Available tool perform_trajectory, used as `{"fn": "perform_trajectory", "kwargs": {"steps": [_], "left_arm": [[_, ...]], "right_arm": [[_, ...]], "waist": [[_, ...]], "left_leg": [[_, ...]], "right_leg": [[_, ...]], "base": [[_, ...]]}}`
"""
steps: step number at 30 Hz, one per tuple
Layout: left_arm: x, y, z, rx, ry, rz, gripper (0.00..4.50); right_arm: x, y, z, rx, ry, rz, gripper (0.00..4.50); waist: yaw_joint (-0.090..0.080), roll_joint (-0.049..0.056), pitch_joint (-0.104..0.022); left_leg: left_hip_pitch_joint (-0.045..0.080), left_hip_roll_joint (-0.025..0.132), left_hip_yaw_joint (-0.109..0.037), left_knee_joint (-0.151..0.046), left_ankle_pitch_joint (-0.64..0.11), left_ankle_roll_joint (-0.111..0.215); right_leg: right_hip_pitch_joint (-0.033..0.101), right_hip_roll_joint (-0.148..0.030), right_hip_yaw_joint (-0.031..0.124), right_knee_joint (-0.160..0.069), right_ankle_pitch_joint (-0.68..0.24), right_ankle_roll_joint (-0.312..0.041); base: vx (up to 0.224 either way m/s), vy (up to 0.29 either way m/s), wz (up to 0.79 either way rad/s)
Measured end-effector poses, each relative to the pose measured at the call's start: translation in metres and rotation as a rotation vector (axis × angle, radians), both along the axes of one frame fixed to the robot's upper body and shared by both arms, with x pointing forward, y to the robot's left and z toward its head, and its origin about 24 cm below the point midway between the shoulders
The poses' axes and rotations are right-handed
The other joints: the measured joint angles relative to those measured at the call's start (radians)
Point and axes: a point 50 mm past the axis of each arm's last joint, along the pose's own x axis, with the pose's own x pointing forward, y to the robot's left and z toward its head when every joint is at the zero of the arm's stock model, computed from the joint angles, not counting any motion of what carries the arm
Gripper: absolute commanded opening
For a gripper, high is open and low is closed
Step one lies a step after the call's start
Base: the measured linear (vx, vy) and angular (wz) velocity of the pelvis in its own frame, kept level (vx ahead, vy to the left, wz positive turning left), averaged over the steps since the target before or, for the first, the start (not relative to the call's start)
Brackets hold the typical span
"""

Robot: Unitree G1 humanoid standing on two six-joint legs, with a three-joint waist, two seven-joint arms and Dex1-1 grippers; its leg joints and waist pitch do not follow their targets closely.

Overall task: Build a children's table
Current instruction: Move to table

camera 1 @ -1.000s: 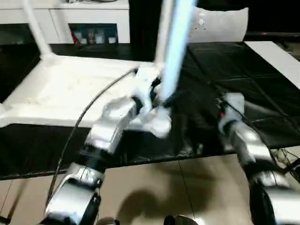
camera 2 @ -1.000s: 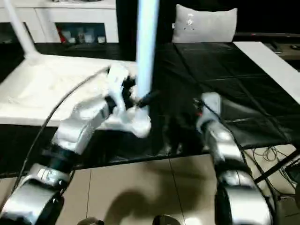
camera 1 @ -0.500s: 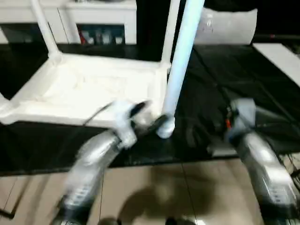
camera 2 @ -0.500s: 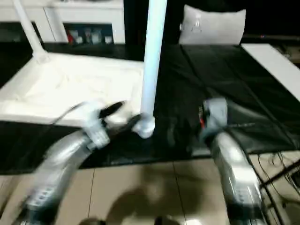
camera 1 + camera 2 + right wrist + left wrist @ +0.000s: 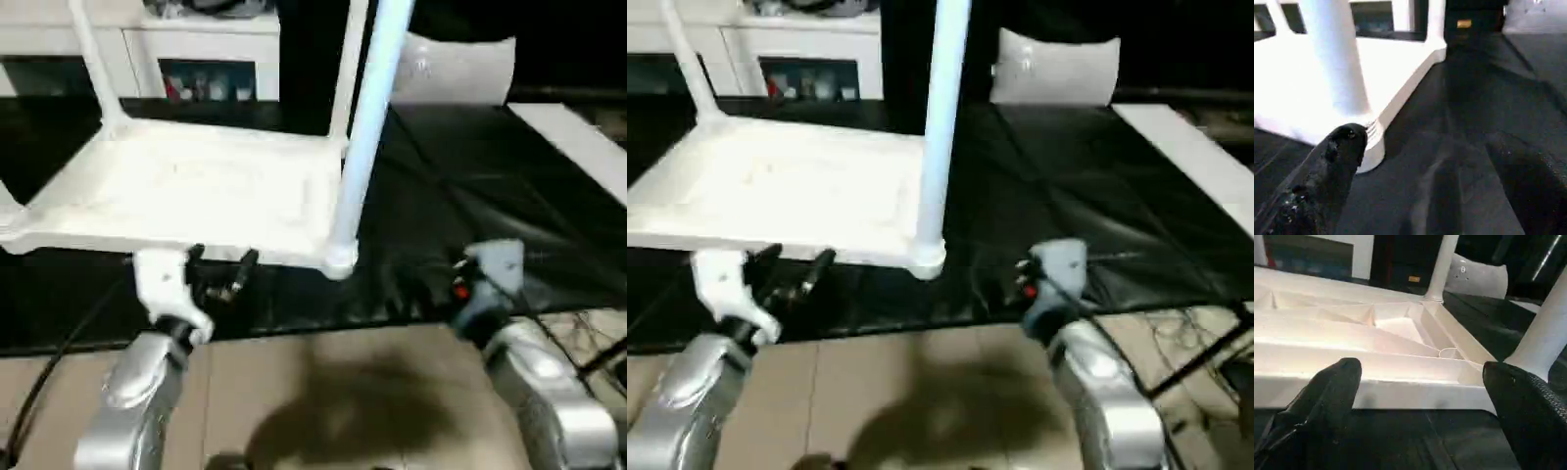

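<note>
Floor: pale tiled floor [image 5: 333, 392] lies nearest, under both silver forearms, at 6 o'clock in the head views.
Left gripper: left gripper [image 5: 217, 272] hangs at 7 o'clock, just in front of the tabletop's near edge, its two black fingers [image 5: 1332, 391] spread wide apart with nothing between them.
Right gripper: right gripper [image 5: 1430, 171] sits at 5 o'clock over the black cover, fingers likewise spread and empty, the near leg's socket just beside one fingertip in the wrist view.
Work table: black-covered work table [image 5: 460, 186] carries everything.
Tabletop: white tabletop [image 5: 186, 186] lies upside down from 9 to 12 o'clock, ribbed underside up.
Near leg: near right leg [image 5: 367, 127] stands upright in its corner socket at centre.
Far legs: far right leg [image 5: 345, 69] at 12 o'clock and far left leg [image 5: 93, 64] at 11 o'clock also stand upright; the near left corner is cut off at the frame edge.
Step in hand: likely between legs, both hands free.
Next move: judged, check the near left corner, then fetch or press home a leg, keeping it square to the socket.
</note>
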Motion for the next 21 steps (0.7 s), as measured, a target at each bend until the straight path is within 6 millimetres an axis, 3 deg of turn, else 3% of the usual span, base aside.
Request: {"fn": "perform_trajectory", "kwargs": {"steps": [1,3,5,6,7,8,9,10,11,12,13,15,16,17,18,19,20,21], "left_arm": [[0.001,-0.001,0.001,0.006,-0.001,0.002,4.42],[0.003,-0.003,0.002,0.006,-0.004,0.0,4.42],[0.003,-0.004,0.002,0.006,0.004,0.0,4.42],[0.003,-0.004,0.002,0.008,0.008,0.001,4.42],[0.004,-0.004,0.002,0.012,0.011,0.007,4.42],[0.005,-0.004,0.003,0.014,0.007,0.01,4.42],[0.007,-0.004,0.005,0.02,-0.003,0.008,4.42],[0.009,-0.005,0.009,0.016,-0.017,0.01,4.42],[0.009,-0.006,0.007,0.012,-0.012,0.012,4.42],[0.007,-0.008,0.005,0.011,-0.002,0.012,4.42],[0.006,-0.01,0.003,0.016,0.006,0.0,4.42],[0.009,-0.016,0.007,0.019,-0.011,-0.025,4.42],[0.009,-0.015,0.007,0.021,-0.011,-0.025,4.42],[0.009,-0.014,0.006,0.026,-0.006,-0.022,4.42],[0.009,-0.01,0.006,0.034,-0.003,-0.01,4.42],[0.009,-0.006,0.007,0.04,-0.005,0.007,4.42],[0.009,-0.005,0.007,0.04,-0.006,0.008,4.42],[0.01,-0.007,0.007,0.036,-0.008,0.004,4.42]], "right_arm": [[0.0,0.0,0.0,0.002,-0.001,0.0,4.5],[0.0,0.0,0.0,-0.001,-0.002,0.0,4.5],[0.0,0.0,0.0,-0.002,-0.002,0.002,4.5],[0.0,0.0,0.0,-0.004,-0.003,0.004,4.5],[0.0,0.001,0.0,-0.005,-0.003,0.008,4.5],[0.0,0.002,0.0,-0.005,-0.003,0.012,4.5],[-0.001,0.002,0.0,-0.006,-0.001,0.014,4.5],[0.001,0.002,0.001,-0.011,-0.007,0.021,4.5],[0.001,0.001,0.001,-0.018,-0.009,0.024,4.5],[0.002,0.0,0.002,-0.026,-0.011,0.025,4.5],[0.003,0.0,0.003,-0.026,-0.014,0.024,4.5],[0.003,-0.003,0.001,-0.025,-0.01,0.011,4.5],[0.002,-0.002,-0.001,-0.024,0.0,0.015,4.5],[0.003,0.001,0.0,-0.02,-0.004,0.025,4.5],[0.003,0.003,0.001,-0.018,-0.009,0.034,4.5],[0.003,0.005,0.001,-0.017,-0.013,0.04,4.5],[0.003,0.004,0.001,-0.018,-0.013,0.038,4.5],[0.003,0.003,0.001,-0.022,-0.017,0.035,4.5]], "waist": [[-0.009,0.0,-0.002],[-0.016,0.001,-0.002],[-0.03,0.005,0.0],[-0.036,0.008,0.002],[-0.04,0.017,0.008],[-0.036,0.017,0.01],[-0.025,0.003,0.007],[-0.009,-0.03,0.004],[-0.004,-0.037,0.005],[0.013,-0.027,0.006],[0.019,-0.012,0.005],[0.019,0.012,-0.003],[0.01,0.006,-0.004],[-0.004,0.01,-0.009],[-0.019,0.005,-0.011],[-0.041,-0.007,-0.019],[-0.054,-0.014,-0.024],[-0.062,-0.021,-0.029]], "left_leg": [[0.002,-0.001,-0.003,-0.01,0.0,0.0],[0.004,-0.003,-0.002,-0.017,0.0,0.0],[0.021,-0.005,0.0,-0.024,0.0,0.001],[0.031,-0.004,-0.001,-0.028,-0.001,0.001],[0.041,0.0,0.002,-0.035,-0.002,0.003],[0.044,0.001,0.007,-0.039,-0.002,0.004],[0.05,0.001,0.029,-0.038,-0.002,0.004],[0.064,-0.003,0.055,-0.032,-0.002,0.004],[0.067,-0.001,0.056,0.006,-0.03,0.012],[0.061,-0.002,0.04,0.051,-0.058,0.041],[0.064,-0.021,0.014,0.089,-0.072,0.064],[0.089,-0.038,0.009,0.042,-0.065,0.049],[0.09,-0.038,0.014,0.027,-0.065,0.05],[0.094,-0.039,0.007,0.013,-0.064,0.052],[0.097,-0.045,0.005,0.004,-0.064,0.053],[0.104,-0.053,0.005,0.003,-0.069,0.059],[0.109,-0.057,0.005,0.003,-0.074,0.061],[0.105,-0.06,0.008,0.002,-0.079,0.063]], "right_leg": [[0.011,0.0,0.0,-0.016,0.001,0.0],[0.018,0.0,0.0,-0.037,0.001,0.0],[0.035,0.0,-0.003,-0.06,0.001,0.0],[0.046,-0.001,-0.009,-0.072,0.001,0.0],[0.07,0.0,-0.028,-0.081,-0.005,-0.004],[0.076,-0.006,-0.028,-0.046,-0.029,-0.013],[0.082,-0.01,-0.013,0.002,-0.055,-0.022],[0.086,-0.008,0.026,0.03,-0.067,-0.004],[0.082,-0.004,0.03,0.027,-0.067,0.004],[0.086,-0.004,0.029,0.027,-0.067,0.004],[0.098,-0.004,0.027,0.023,-0.067,0.004],[0.099,0.004,0.02,0.011,-0.065,0.002],[0.098,0.008,0.024,-0.004,-0.064,-0.002],[0.096,0.017,0.026,-0.02,-0.062,-0.026],[0.094,0.016,0.027,-0.017,-0.061,-0.054],[0.092,0.012,0.03,-0.005,-0.059,-0.075],[0.092,0.009,0.034,0.002,-0.056,-0.064],[0.099,0.005,0.039,-0.003,-0.061,-0.032]], "base": [[0.009,0.052,-0.03],[0.006,0.071,-0.08],[-0.007,0.075,-0.09],[-0.003,0.072,-0.1],[-0.023,0.059,-0.1],[0.0,0.0,0.0],[0.0,0.0,0.0],[0.031,-0.078,0.01],[0.11,-0.066,-0.12],[0.11,-0.066,-0.12],[0.15,0.028,-0.14],[0.115,0.042,0.07],[0.058,0.033,0.09],[0.111,0.033,-0.04],[0.111,0.033,-0.04],[0.163,0.011,0.06],[0.156,-0.019,0.1],[0.156,-0.019,0.1]]}}
